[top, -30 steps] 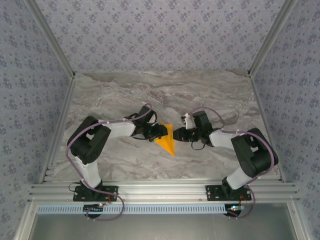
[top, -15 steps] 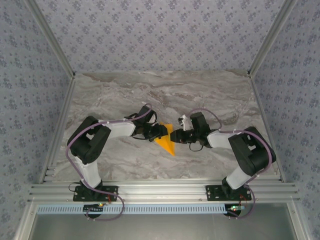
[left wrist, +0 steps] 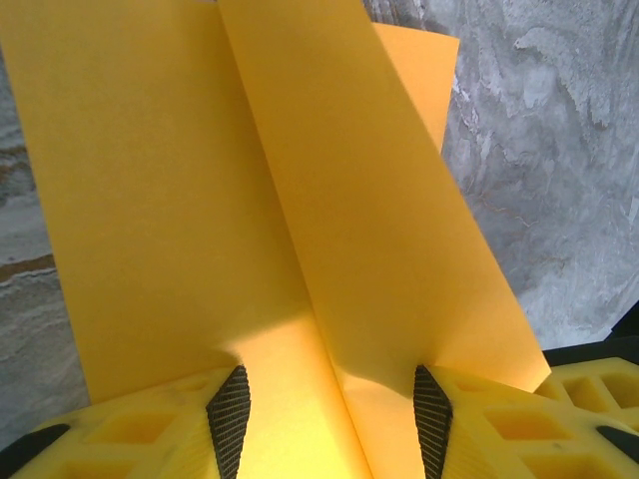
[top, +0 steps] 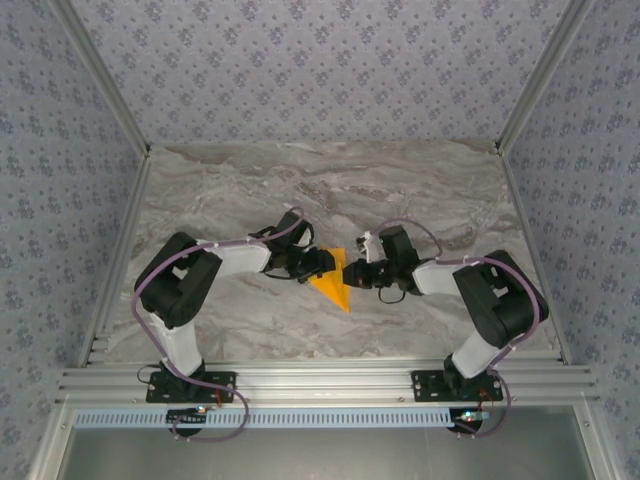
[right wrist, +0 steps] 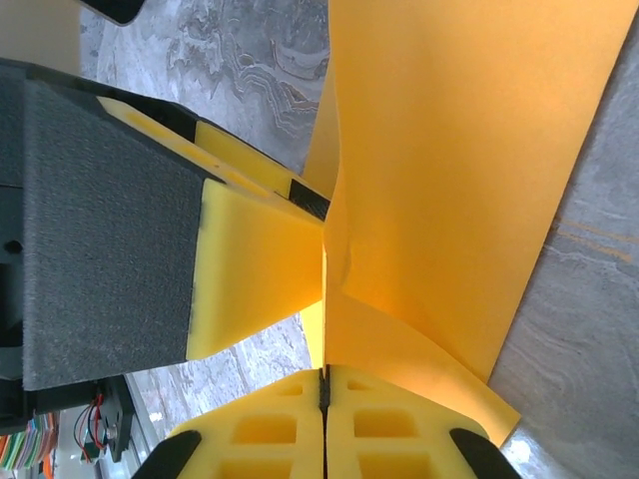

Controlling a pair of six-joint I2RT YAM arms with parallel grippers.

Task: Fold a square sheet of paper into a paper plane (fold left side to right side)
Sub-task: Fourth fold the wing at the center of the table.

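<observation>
The orange-yellow sheet of paper (top: 336, 281) lies mid-table, creased into a shape that narrows to a point at the near side. My left gripper (top: 324, 263) reaches it from the left. In the left wrist view its jaws (left wrist: 329, 424) stand apart, with the paper (left wrist: 200, 200) and its raised fold between the two black pads (left wrist: 231, 419). From the right, my right gripper (top: 353, 274) meets the paper. In the right wrist view this gripper (right wrist: 322, 384) is shut, and the standing fold of the paper (right wrist: 459, 170) runs into the seam between its fingers. A left finger (right wrist: 255, 264) shows just beyond.
The grey marble table (top: 300, 190) stretches back behind the arms. Aluminium rails (top: 320, 380) run along the near edge and both sides, with patterned walls around.
My right gripper has slid left to the paper and closed on its raised fold. The left gripper and the paper have stayed where they were.
</observation>
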